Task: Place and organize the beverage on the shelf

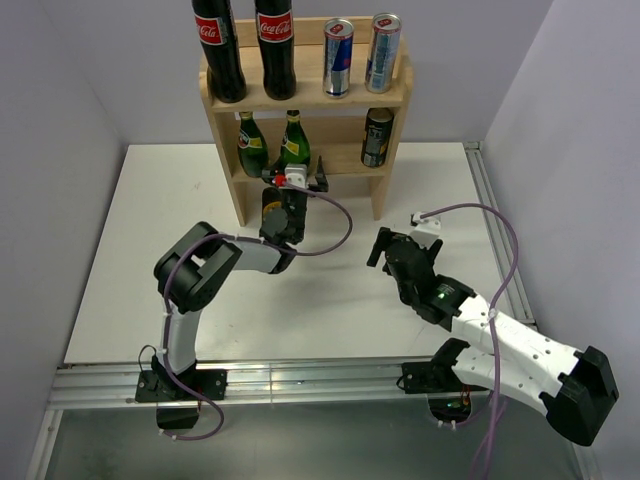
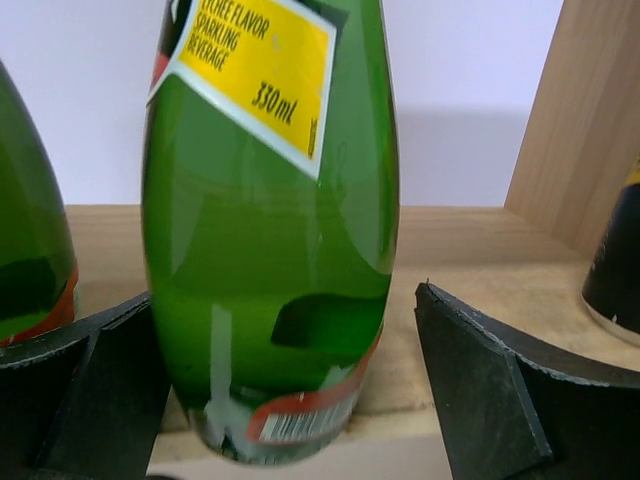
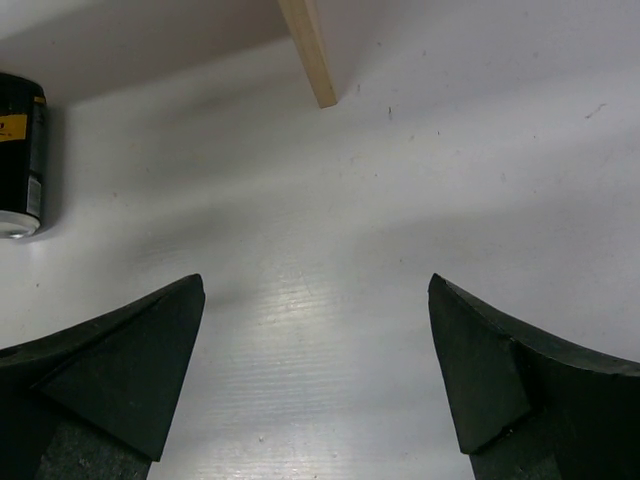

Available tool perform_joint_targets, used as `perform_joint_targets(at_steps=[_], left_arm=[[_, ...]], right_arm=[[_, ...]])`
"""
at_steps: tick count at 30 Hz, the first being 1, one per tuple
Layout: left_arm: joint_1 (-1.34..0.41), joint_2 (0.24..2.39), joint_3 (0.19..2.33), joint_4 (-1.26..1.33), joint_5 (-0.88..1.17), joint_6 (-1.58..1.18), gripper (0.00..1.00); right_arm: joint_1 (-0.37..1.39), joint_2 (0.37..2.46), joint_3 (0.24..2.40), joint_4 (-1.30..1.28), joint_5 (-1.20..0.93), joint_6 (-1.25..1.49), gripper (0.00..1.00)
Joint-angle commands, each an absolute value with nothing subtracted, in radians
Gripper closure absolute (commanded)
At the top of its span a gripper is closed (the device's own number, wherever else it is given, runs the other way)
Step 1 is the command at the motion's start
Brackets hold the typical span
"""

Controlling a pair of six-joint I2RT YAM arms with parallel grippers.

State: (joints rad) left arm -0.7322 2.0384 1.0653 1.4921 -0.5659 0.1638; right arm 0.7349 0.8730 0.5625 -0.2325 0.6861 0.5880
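— Where is the green bottle [image 2: 270, 200]?
— Upright on the shelf's [image 1: 228, 170] lower tier, between my left pincer's [image 1: 295, 177] parted fingers. One finger stands off the glass; the other, I can't tell. Its neck is cut off.
— Neighbours?
— A second green bottle [image 2: 25, 250] and a black can [image 2: 615, 270], both clipped at the edges.
— Your right pincer [image 3: 316, 300]?
— Spread apart above the white table [image 3: 450, 150].

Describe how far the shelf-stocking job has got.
Done: the shelf's top tier holds two cola bottles and two cans; the lower tier holds two green bottles and a black can. In hand: the left fingers stand open either side of the right-hand green bottle, not gripping; the right fingers are open, empty, above the table. Left: a black can is still on the table, to go on the shelf after backing the left arm out.
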Motion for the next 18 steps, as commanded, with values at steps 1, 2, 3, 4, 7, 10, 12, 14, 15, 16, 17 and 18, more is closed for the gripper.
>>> perform_joint_targets(at_steps=[1, 2, 3, 4, 7, 10, 12, 14, 15, 16, 17, 18], left_arm=[[-0.744, 2.097, 0.979, 1.773, -0.664, 0.074, 0.01], [-0.745, 2.094, 0.97, 1.772, -0.673, 0.075, 0.01], [-0.747, 2.088, 0.965, 1.773, -0.678, 0.077, 0.01], [-0.75, 2.082, 0.959, 1.775, -0.681, 0.081, 0.01], [-0.755, 2.069, 0.94, 1.782, -0.699, 0.095, 0.01], [-0.762, 2.053, 0.928, 1.79, -0.713, 0.109, 0.01], [-0.765, 2.042, 0.922, 1.792, -0.722, 0.12, 0.01], [-0.769, 2.034, 0.911, 1.795, -0.73, 0.124, 0.01], [-0.77, 2.025, 0.907, 1.796, -0.735, 0.129, 0.01], [-0.77, 2.02, 0.897, 1.799, -0.738, 0.13, 0.01], [-0.772, 2.016, 0.891, 1.796, -0.739, 0.132, 0.01], [-0.773, 2.008, 0.887, 1.796, -0.741, 0.135, 0.01]], right_arm=[[0.729, 0.838, 0.552, -0.221, 0.686, 0.609, 0.0], [0.727, 0.833, 0.551, -0.221, 0.684, 0.611, 0.0], [0.727, 0.83, 0.548, -0.225, 0.686, 0.612, 0.0], [0.727, 0.821, 0.548, -0.23, 0.683, 0.612, 0.0], [0.727, 0.802, 0.545, -0.239, 0.681, 0.617, 0.0], [0.729, 0.784, 0.538, -0.248, 0.684, 0.62, 0.0], [0.727, 0.775, 0.534, -0.255, 0.684, 0.621, 0.0], [0.727, 0.769, 0.534, -0.258, 0.684, 0.624, 0.0], [0.727, 0.764, 0.532, -0.262, 0.683, 0.624, 0.0], [0.729, 0.761, 0.532, -0.262, 0.683, 0.626, 0.0], [0.727, 0.758, 0.529, -0.265, 0.683, 0.626, 0.0], [0.727, 0.752, 0.528, -0.265, 0.681, 0.629, 0.0]])
